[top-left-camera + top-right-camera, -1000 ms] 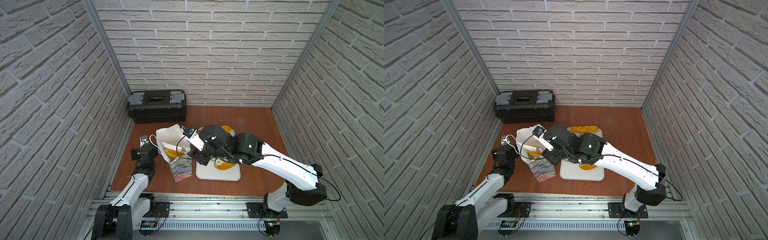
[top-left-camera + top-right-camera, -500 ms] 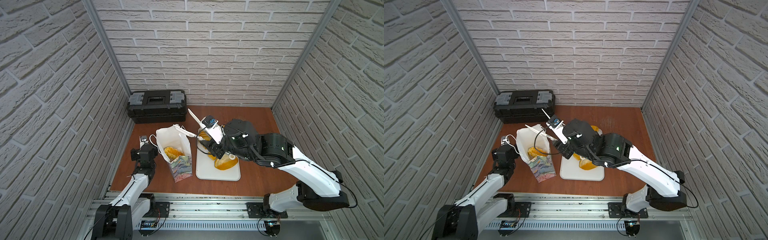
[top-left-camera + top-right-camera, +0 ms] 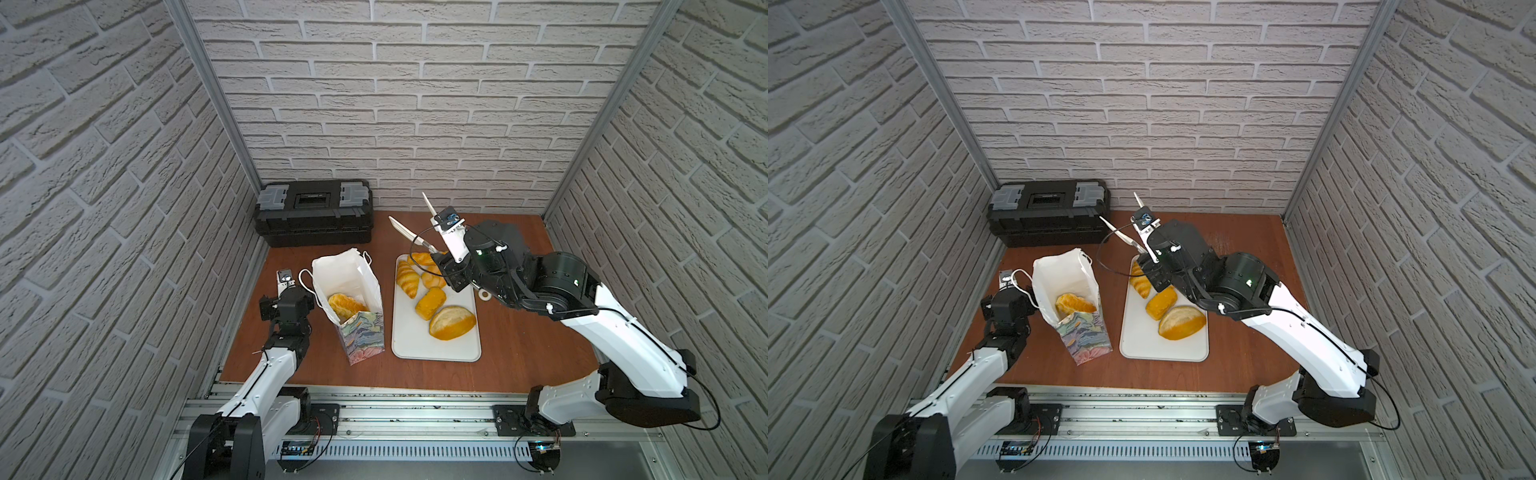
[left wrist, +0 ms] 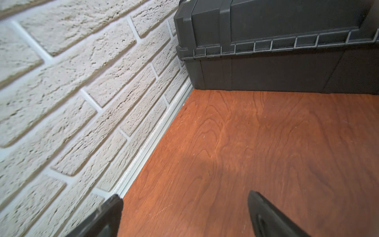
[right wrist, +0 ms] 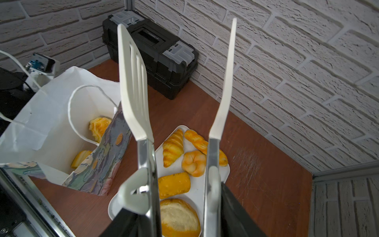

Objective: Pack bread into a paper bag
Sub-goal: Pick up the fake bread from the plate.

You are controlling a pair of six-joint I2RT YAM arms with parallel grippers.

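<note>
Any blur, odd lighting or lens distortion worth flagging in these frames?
Both top views: sharp and evenly lit, though the wide lens bows the brick walls. Left wrist: the near wall is soft, the fingers dark and blurred. Right wrist: tongs soft close to the lens, bread beyond them sharp.

Both top views hang high, staring steeply down at the same whole table (image 3: 519, 353). Left wrist camera skims low toward the toolbox (image 4: 287, 61); right wrist peers along its tongs (image 5: 133, 92) onto tray (image 5: 196, 188) and bag (image 5: 51, 106).
</note>
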